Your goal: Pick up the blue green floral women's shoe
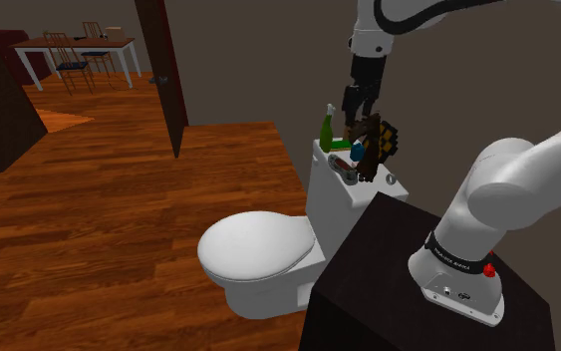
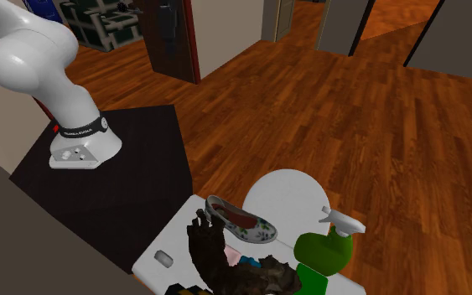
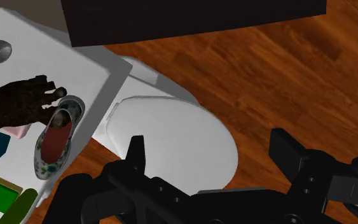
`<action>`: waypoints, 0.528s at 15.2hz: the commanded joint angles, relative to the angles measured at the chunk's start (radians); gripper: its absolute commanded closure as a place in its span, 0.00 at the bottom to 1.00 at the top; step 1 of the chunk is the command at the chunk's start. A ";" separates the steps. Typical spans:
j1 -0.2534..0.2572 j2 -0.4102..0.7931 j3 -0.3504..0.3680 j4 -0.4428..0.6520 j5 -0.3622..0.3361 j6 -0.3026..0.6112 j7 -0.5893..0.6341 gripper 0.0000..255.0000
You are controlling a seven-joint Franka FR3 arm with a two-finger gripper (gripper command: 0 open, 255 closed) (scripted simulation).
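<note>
Your shoulder view looks from behind the stand down over the toilet toward the floor. Your second exterior view sits close above the tank, facing back across the stand and floor. Your wrist view looks steeply down; all three share tank and toilet

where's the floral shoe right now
In the second exterior view the floral shoe lies on the white toilet tank lid, between a dark brown figure and a green spray bottle.
</note>
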 commanded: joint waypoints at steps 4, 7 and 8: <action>-0.044 0.111 -0.037 -0.050 -0.036 0.173 0.014 0.00; -0.070 0.197 -0.061 -0.061 -0.056 0.276 0.021 0.00; -0.078 0.227 -0.070 -0.062 -0.062 0.310 0.024 0.00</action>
